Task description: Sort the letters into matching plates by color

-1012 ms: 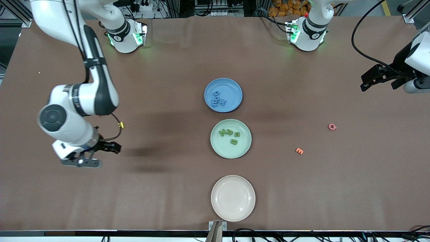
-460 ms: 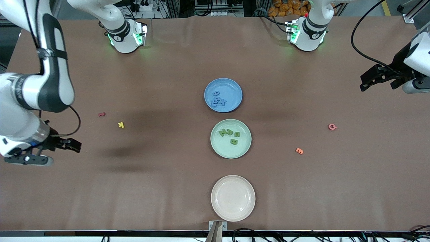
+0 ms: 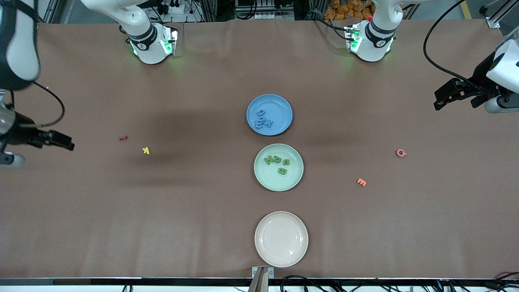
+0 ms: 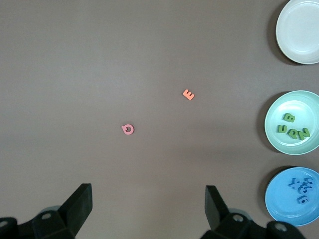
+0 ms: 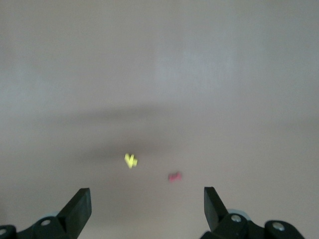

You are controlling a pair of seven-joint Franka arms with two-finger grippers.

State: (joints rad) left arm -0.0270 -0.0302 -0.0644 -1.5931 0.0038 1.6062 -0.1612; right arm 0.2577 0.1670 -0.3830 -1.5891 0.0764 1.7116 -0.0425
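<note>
The blue plate (image 3: pixel 280 106) holds several blue letters (image 3: pixel 263 120). Just nearer the front camera, the pale green plate (image 3: pixel 286 183) holds several green letters (image 3: pixel 277 163). Both plates also show in the left wrist view, green plate (image 4: pixel 279 142) with green letters (image 4: pixel 294 128) and blue plate (image 4: pixel 281 206) with blue letters (image 4: pixel 301 186). My left gripper (image 3: pixel 440 101) hangs open and empty over the left arm's end of the table, jaws wide (image 4: pixel 148 199). My right gripper (image 3: pixel 61 142) is open and empty over the right arm's end, jaws spread (image 5: pixel 147 201).
A cream plate (image 3: pixel 261 225) sits empty nearest the front camera. A pink Q (image 3: pixel 401 153) and an orange E (image 3: pixel 361 182) lie toward the left arm's end. A red letter (image 3: pixel 123 138) and a yellow K (image 3: pixel 146 151) lie toward the right arm's end.
My right arm has swung outward toward its end of the table, uncovering the red letter and the yellow K. The left arm has barely moved.
</note>
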